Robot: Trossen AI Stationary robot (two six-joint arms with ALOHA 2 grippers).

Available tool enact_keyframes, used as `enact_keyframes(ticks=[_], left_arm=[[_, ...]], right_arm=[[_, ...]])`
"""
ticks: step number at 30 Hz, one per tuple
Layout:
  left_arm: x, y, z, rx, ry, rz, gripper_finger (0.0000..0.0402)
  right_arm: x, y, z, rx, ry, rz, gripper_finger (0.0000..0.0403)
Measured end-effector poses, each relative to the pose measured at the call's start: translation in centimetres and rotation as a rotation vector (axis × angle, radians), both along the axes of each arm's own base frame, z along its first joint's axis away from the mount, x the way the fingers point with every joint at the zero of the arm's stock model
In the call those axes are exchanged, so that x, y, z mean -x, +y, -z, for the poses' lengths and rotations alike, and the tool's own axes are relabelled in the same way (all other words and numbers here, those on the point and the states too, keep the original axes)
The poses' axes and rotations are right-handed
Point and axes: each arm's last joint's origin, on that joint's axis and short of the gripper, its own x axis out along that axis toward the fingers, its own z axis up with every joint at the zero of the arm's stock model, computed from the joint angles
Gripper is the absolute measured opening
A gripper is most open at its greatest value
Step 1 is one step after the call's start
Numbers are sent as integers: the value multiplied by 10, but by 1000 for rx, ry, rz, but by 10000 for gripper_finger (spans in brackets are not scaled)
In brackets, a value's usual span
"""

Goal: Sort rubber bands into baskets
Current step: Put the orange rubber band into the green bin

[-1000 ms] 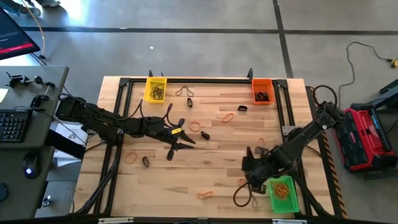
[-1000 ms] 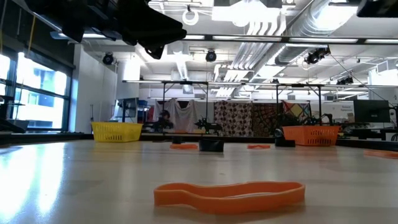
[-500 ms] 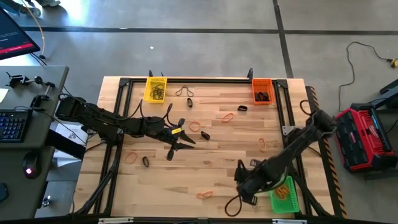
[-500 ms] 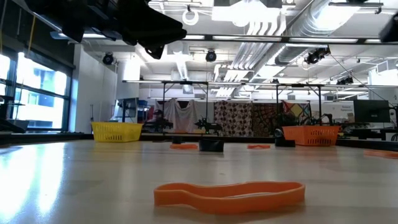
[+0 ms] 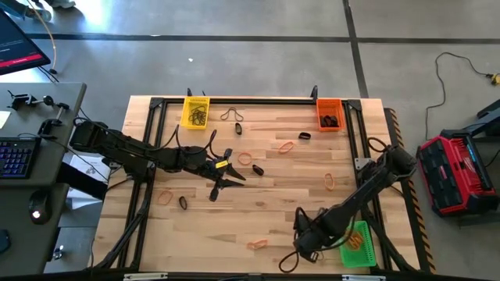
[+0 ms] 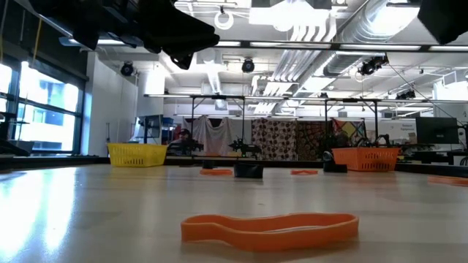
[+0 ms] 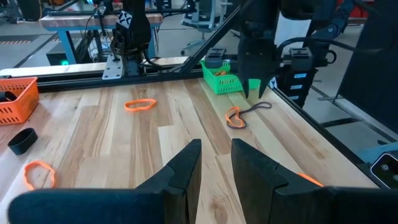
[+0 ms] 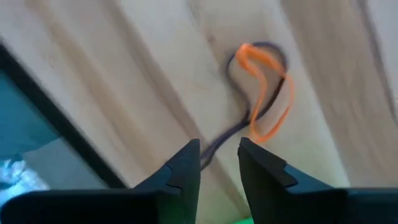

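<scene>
Your right gripper (image 5: 301,234) hangs low over the bench (image 5: 273,195) near its front edge, just beside the green basket (image 5: 355,242) in the front right corner. Its fingers (image 8: 180,171) are a narrow gap apart and hold nothing. An orange rubber band (image 8: 267,93) tangled with a dark band (image 8: 233,134) lies right under it. Your left gripper (image 5: 234,178) waits over the middle of the bench, fingers also a narrow gap apart. The yellow basket (image 5: 195,111) and orange basket (image 5: 329,113) sit along the back edge. More bands lie scattered around.
</scene>
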Motion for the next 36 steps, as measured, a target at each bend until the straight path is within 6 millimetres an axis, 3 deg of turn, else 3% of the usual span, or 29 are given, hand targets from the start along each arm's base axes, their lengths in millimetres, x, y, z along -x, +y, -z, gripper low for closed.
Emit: enact_keyframes(ticks=[22,30,36], left_arm=[[0,0,0,0,0,0,80],[0,0,0,-2,0,-9,80],[0,0,0,-2,0,-9,80]], right_arm=[[13,-24,48,127,-47,-85,99],[7,-19,38,115,-70,-139,10],[2,-15,14,133,-45,-144,11]])
